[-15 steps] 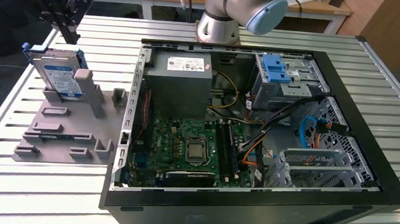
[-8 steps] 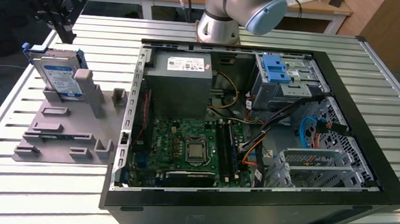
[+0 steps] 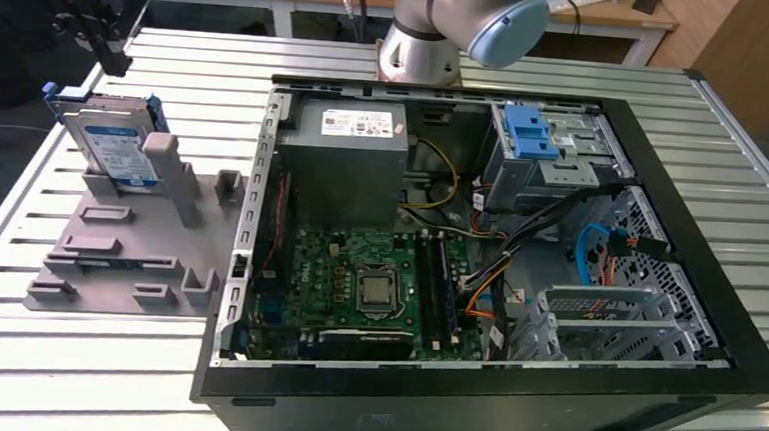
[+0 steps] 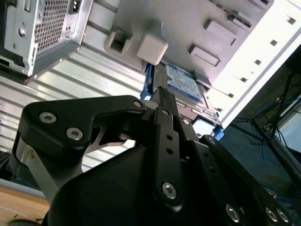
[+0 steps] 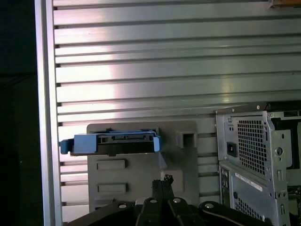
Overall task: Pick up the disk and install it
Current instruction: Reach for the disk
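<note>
The disk [image 3: 111, 147] stands on edge in a slot at the far end of a grey plastic fixture [image 3: 129, 255], at the exterior view's left of the open computer case [image 3: 482, 382]. It is silver with a white-and-blue label and a blue carrier frame. My black gripper [image 3: 114, 59] hangs above and slightly behind it, apart from it, shut with nothing between its fingers. In the first wrist view the disk [image 5: 110, 142] shows as a blue edge beyond the gripper [image 5: 162, 180]. In the second wrist view the disk's label [image 4: 186, 84] lies just past the gripper [image 4: 157, 94].
Inside the case sit a grey power supply box [image 3: 347, 168], a green motherboard [image 3: 353, 284], loose cables and a silver drive cage with a blue latch [image 3: 543, 145]. All of it rests on a slatted metal table [image 3: 82, 357]. The arm's base [image 3: 422, 47] stands behind the case.
</note>
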